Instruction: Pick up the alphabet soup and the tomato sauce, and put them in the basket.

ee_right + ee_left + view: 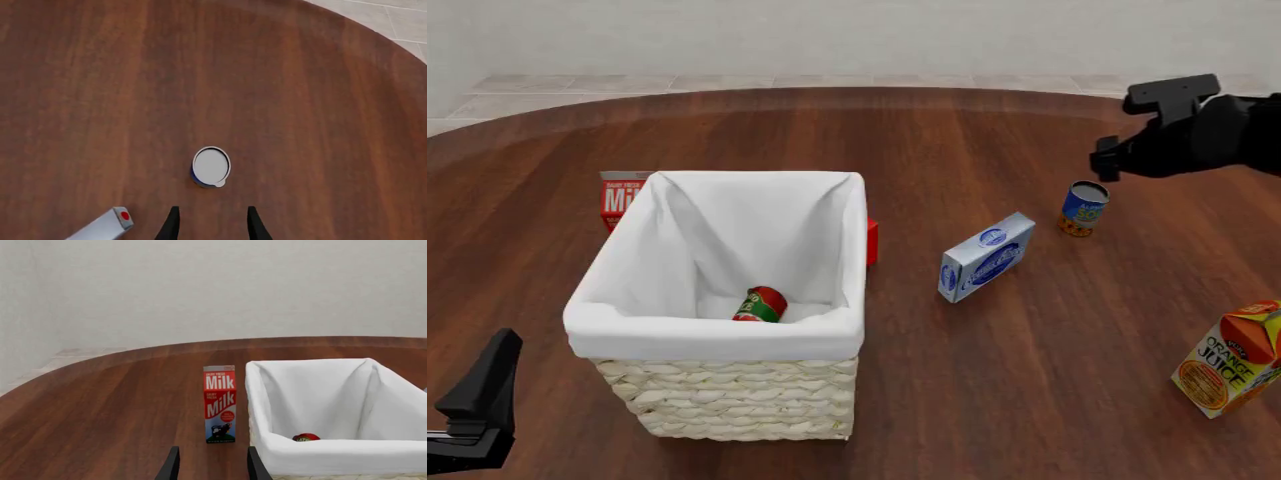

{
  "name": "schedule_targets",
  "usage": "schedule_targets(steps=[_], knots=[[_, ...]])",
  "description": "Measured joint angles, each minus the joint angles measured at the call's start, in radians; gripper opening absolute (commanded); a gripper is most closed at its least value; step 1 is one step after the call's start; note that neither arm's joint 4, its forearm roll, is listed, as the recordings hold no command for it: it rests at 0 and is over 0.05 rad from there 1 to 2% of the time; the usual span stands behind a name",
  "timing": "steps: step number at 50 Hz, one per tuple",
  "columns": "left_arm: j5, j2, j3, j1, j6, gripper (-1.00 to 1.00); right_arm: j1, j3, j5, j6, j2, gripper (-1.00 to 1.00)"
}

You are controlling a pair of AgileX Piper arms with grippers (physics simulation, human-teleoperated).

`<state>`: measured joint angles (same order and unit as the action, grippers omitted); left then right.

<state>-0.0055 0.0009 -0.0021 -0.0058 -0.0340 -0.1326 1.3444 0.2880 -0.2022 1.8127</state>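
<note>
The alphabet soup (1084,208) stands upright on the table at the right, near the blue-and-white box. My right gripper (1108,160) hovers above and just behind it. In the right wrist view the gripper (211,226) is open and empty, and the can's grey top (211,166) lies a little ahead of the fingertips. The tomato sauce (761,303) lies on its side inside the basket (714,400); it also shows in the left wrist view (305,437). My left gripper (210,470) is open and empty, low at the near left, beside the basket (333,455).
A milk carton (219,404) stands left of the basket's far corner. A small red box (872,241) peeks out behind the basket's right side. A blue-and-white box (985,256) lies between basket and soup. An orange juice carton (1232,360) stands at the near right.
</note>
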Motion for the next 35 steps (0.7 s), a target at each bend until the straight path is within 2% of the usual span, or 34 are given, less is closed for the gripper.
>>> schedule_targets(steps=[35], knots=[[0.001,0.0,0.0,-0.001,-0.003,1.0,-0.015,0.061,-0.006,0.003,0.102,1.0]])
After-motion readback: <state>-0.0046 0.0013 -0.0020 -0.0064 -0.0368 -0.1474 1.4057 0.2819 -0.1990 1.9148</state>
